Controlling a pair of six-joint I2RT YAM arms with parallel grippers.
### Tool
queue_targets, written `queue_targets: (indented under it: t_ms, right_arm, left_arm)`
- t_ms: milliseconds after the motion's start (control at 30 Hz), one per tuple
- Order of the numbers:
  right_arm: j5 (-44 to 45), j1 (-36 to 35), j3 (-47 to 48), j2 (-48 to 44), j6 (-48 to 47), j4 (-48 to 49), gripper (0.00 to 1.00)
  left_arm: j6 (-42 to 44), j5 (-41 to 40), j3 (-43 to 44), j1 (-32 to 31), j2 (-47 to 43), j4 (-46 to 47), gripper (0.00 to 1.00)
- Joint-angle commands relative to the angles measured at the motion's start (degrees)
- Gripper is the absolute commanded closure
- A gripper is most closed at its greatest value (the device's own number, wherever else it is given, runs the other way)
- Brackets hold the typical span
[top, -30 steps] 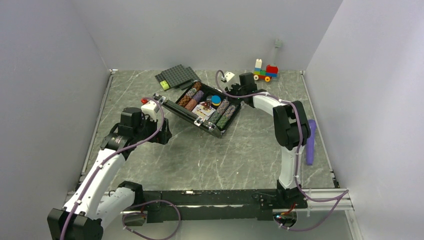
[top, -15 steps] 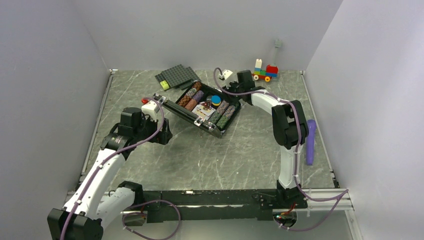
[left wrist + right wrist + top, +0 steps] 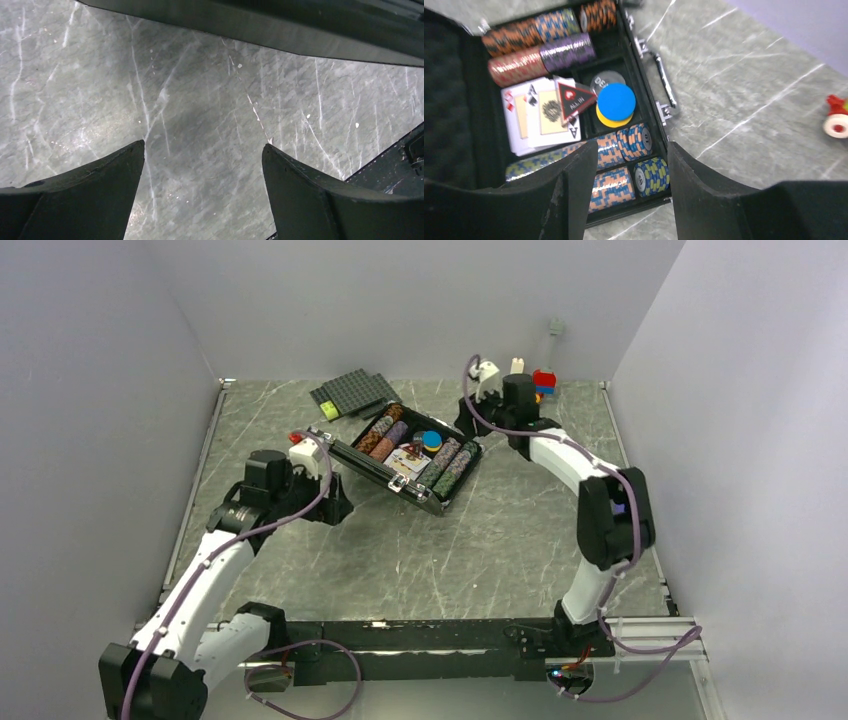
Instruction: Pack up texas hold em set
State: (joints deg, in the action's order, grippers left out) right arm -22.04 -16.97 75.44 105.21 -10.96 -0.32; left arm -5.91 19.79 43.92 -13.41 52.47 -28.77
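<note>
The left gripper (image 3: 202, 145) gapes empty just outside the raised lid (image 3: 362, 461) of the black rectangular silver-trimmed briefcase (image 3: 663, 111), which sits mid-table. The right gripper (image 3: 631, 145), likewise spread, hovers over its multicoloured poker chip rows (image 3: 539, 47). Best to clear it first, then push the lid over evenly.

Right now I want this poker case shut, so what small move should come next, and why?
Probably push the left gripper against the raised lid to tip it shut: chip rows and cards already lie in the tray, and that gripper sits open, empty, by the lid's outer side.
</note>
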Motion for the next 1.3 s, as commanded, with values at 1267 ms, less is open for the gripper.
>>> queue_targets:
  t_ms: [1267]
  right_arm:
    - [20.0, 2.5, -20.2, -47.5, 22.9, -11.4, 0.32]
  left_arm:
    - [2.3, -13.6, 34.3, -14.8, 27.9, 6.7, 0.07]
